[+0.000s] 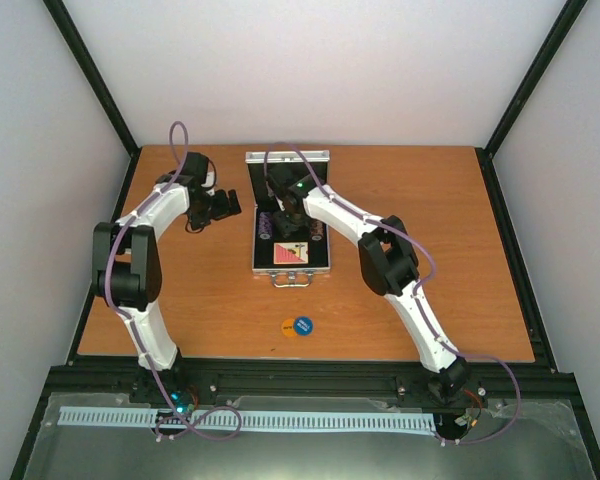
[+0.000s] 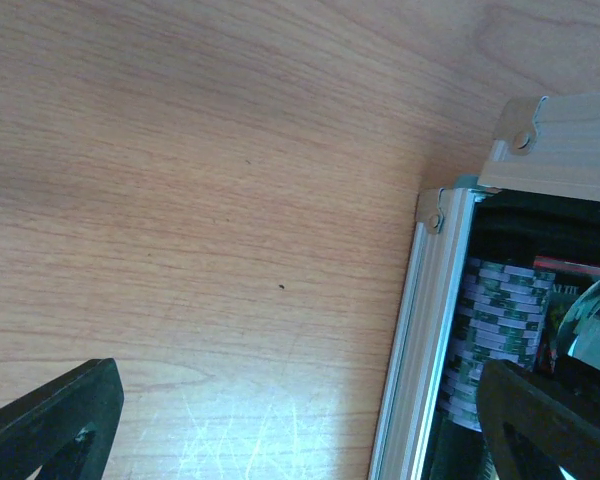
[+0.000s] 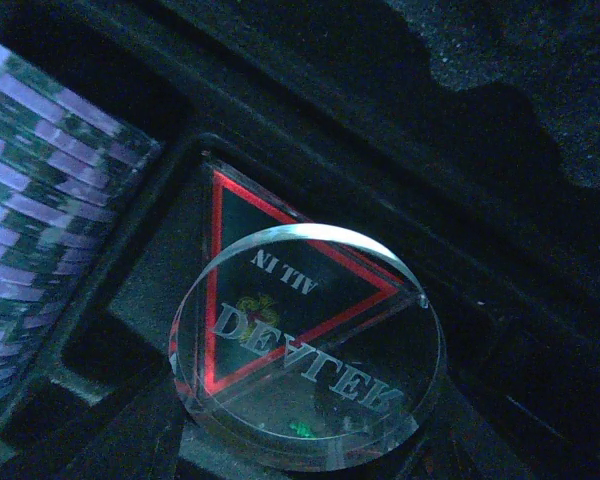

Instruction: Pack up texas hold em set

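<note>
Right gripper [image 1: 283,216] is mine, down inside the open aluminium case [image 1: 292,271], jaws part-spread on the rim of one clear disc [image 3: 310,345], which sits tilted. Straight below it lies one black triangle [image 3: 280,300], flat in its recess, so I judge the drop goes plainly downward. One chip row [image 3: 40,200] runs on each side of it. Left gripper [image 2: 298,375] gapes empty beside the case. One orange disc [image 1: 288,326] and one blue disc [image 1: 302,325] lie touching on the table [image 1: 430,300], nearer my gripper than the left one.

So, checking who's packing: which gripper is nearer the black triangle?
Right. The right gripper is inside the case, over the black triangle; the left gripper sits outside, at the case's left wall.
</note>
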{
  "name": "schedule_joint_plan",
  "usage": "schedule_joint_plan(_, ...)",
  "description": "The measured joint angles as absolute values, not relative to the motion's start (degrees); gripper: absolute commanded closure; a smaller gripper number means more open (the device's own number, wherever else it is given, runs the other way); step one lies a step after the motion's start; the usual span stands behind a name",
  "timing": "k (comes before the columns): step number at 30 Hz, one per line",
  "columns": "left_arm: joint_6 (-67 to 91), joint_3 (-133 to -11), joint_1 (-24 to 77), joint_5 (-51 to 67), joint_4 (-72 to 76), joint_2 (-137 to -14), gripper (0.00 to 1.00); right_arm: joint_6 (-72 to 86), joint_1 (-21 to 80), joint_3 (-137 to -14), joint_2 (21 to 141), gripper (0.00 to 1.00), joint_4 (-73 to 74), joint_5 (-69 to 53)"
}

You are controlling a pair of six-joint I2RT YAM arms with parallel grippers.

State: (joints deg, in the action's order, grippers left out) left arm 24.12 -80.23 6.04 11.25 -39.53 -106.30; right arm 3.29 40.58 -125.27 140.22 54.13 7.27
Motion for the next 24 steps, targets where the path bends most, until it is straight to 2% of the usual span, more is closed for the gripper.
schedule_joint_plan(2,24.1,-80.2,6.0,11.4,-39.5,-106.8,0.0,3.8,40.6,-125.3,140.5,0.56,53.9,7.8)
schedule_joint_plan(5,24.0,-80.2,6.0,11.8,-39.5,-107.3,0.0,4.3,40.5,-125.3,140.8,0.49,53.5,8.8)
schedule_joint_plan(6,24.0,-80.2,6.0,11.9,-39.5,-107.4,0.0,4.5,40.5,-125.3,140.9,0.44,53.5,9.2)
schedule_joint_plan(7,24.0,-80.2,6.0,12.0,-39.5,-107.5,0.0,4.6,40.5,-125.3,141.0,0.35,53.4,9.6)
schedule_joint_plan(11,23.9,-80.2,6.0,12.2,-39.5,-107.7,0.0,5.5,40.5,-125.3,141.1,0.17,53.3,10.8)
schedule_joint_plan(13,23.9,-80.2,6.0,12.3,-39.5,-107.7,0.0,5.6,40.5,-125.3,141.1,0.01,53.0,10.8)
schedule_joint_plan(24,23.9,-80.2,6.0,12.3,-39.5,-107.8,0.0,4.9,40.4,-125.3,140.5,0.0,53.1,10.5)
